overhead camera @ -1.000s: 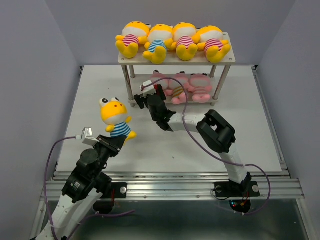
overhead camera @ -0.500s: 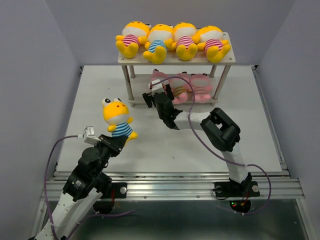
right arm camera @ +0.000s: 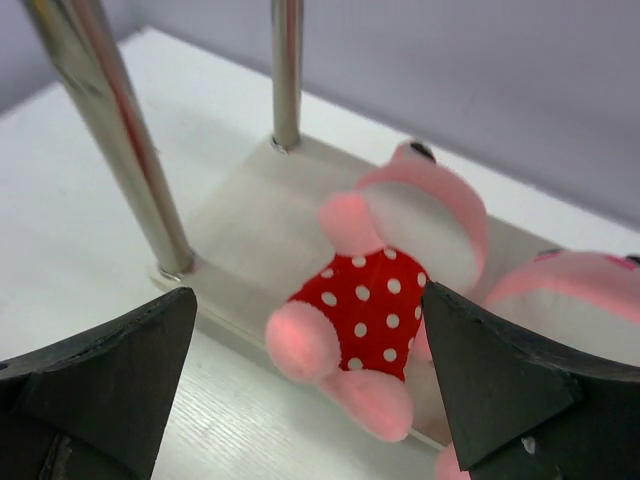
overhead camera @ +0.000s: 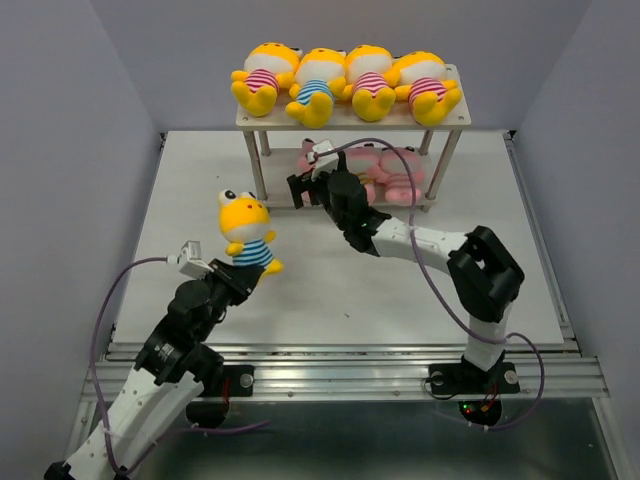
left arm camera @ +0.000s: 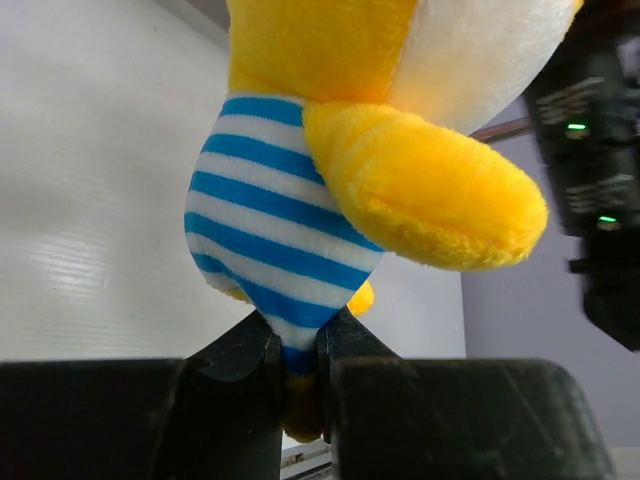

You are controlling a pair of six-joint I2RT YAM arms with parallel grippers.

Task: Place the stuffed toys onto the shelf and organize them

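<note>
Left gripper (left arm camera: 295, 365): clamped on shirt hem of yellow toy (left arm camera: 285, 240), aloft; thin hold may slip
Right gripper (right arm camera: 310, 375): fingers wide, facing dotted toy (right arm camera: 372, 300) on lower board of shelf (right arm camera: 245, 215); could nudge it
Collision: right arm (overhead camera: 420, 240) blocks the bare spot beside dotted toy

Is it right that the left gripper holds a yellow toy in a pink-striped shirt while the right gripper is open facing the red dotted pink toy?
Not quite. The left wrist view shows the yellow toy in the left gripper wears a blue-striped shirt, not pink-striped. The right gripper is indeed open, facing the red dotted pink toy.
</note>
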